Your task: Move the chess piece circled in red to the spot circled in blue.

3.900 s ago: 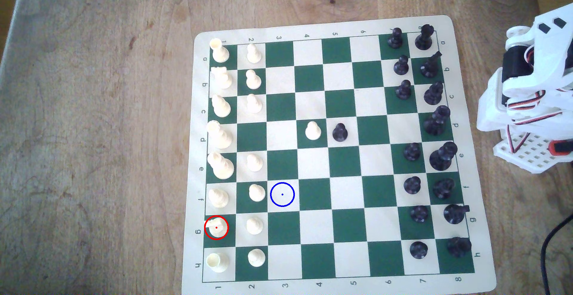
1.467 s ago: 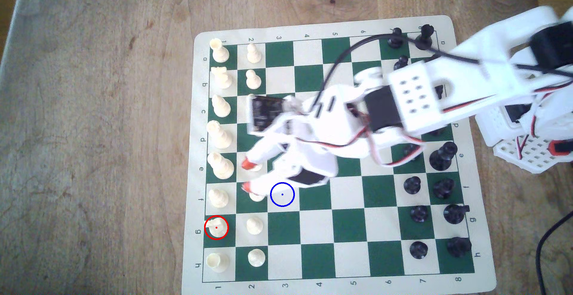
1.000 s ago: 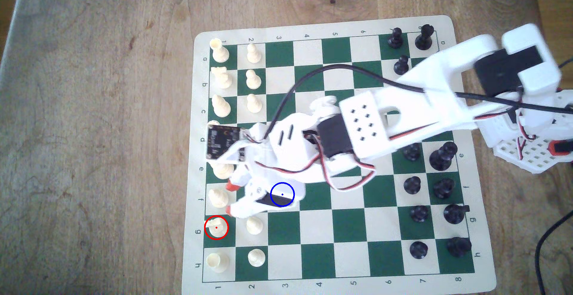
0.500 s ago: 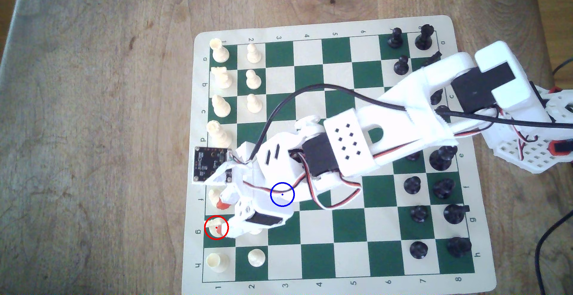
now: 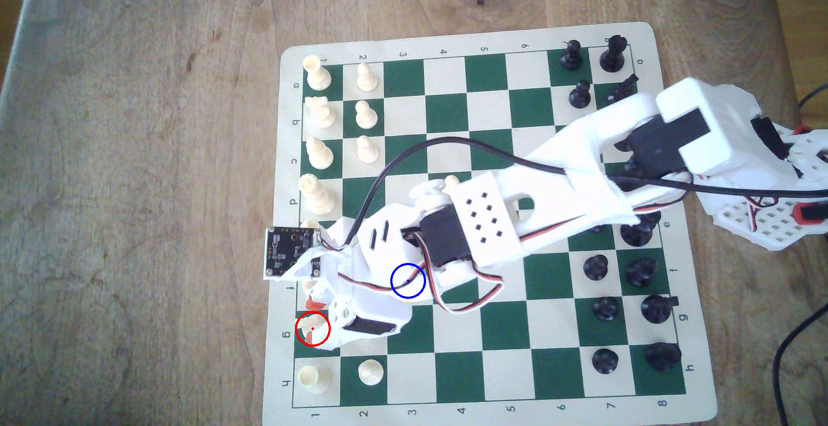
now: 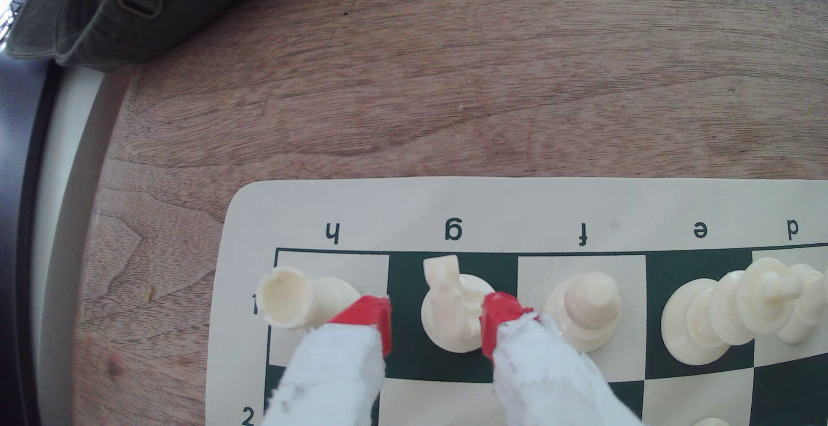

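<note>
- Cream knight (image 6: 450, 309) upright on dark green g1, lower left of the exterior view (image 5: 309, 324), inside the red ring.
- Gripper (image 6: 434, 318) open, red fingertips (image 6: 365, 314) straddling the knight; one tip touching or nearly so, nothing gripped.
- Blue-ringed spot (image 5: 407, 280) mostly under the arm.
- Rook (image 6: 286, 296) on h1, bishop (image 6: 587, 309) on f1.
</note>
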